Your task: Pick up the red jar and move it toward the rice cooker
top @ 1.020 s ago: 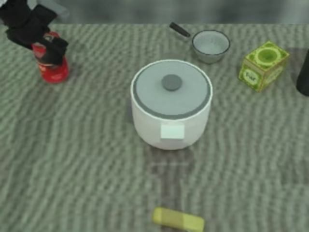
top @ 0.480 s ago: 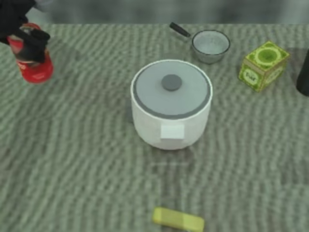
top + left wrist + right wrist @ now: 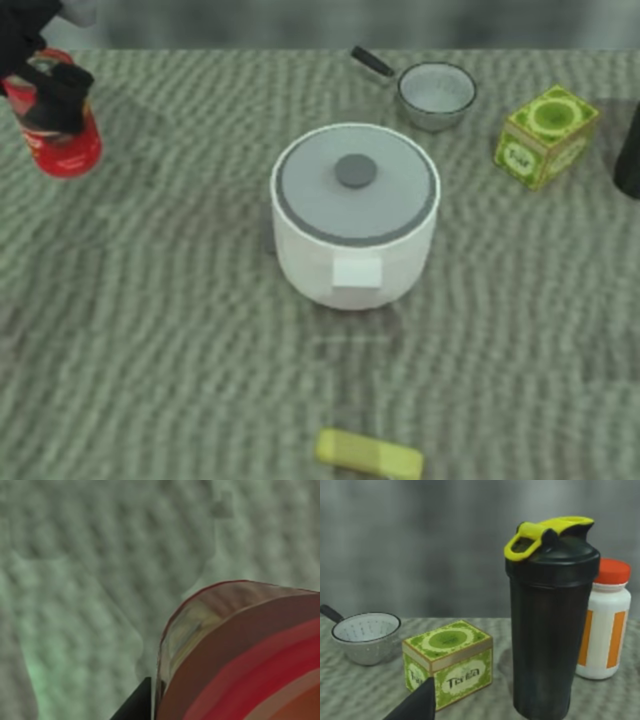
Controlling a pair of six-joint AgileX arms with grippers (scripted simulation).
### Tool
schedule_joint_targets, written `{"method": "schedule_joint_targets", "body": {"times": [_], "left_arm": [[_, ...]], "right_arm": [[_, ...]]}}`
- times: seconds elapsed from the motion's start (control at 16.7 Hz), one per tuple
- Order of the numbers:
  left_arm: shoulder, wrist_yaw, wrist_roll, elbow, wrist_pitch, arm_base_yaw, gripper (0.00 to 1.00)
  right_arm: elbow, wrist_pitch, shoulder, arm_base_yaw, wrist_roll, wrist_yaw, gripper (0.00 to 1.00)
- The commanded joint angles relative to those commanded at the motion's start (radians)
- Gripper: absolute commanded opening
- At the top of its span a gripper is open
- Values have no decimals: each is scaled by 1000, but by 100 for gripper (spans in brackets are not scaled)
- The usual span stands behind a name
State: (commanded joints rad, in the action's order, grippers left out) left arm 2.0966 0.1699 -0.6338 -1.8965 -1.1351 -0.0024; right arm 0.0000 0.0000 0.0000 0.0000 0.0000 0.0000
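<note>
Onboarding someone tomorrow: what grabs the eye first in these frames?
The big white rice cooker at the table's centre dominates. Next, the red jar at the far left edge, gripped by the left hand. On the right, a green tea box, with a black shaker bottle beside it.

From the red jar in my left gripper at far left, bare cloth runs open to the rice cooker; saucepan and tea box stand beyond it
</note>
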Motion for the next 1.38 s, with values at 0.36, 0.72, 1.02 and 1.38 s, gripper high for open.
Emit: {"method": "schedule_joint_targets", "body": {"times": [0.36,0.72,1.02,1.38], "left_arm": [[-33,-49,167,84,63,-58,0],[-111,-165,592,295,205,-201,0],[-181,-252,883,454,319,-306,0],[-199,-275,944,494,348,-332,0]], "right_arm": [[0,0,0,0,0,0,100],[0,0,0,0,0,0,100],[0,0,0,0,0,0,100],[0,0,0,0,0,0,100]]}}
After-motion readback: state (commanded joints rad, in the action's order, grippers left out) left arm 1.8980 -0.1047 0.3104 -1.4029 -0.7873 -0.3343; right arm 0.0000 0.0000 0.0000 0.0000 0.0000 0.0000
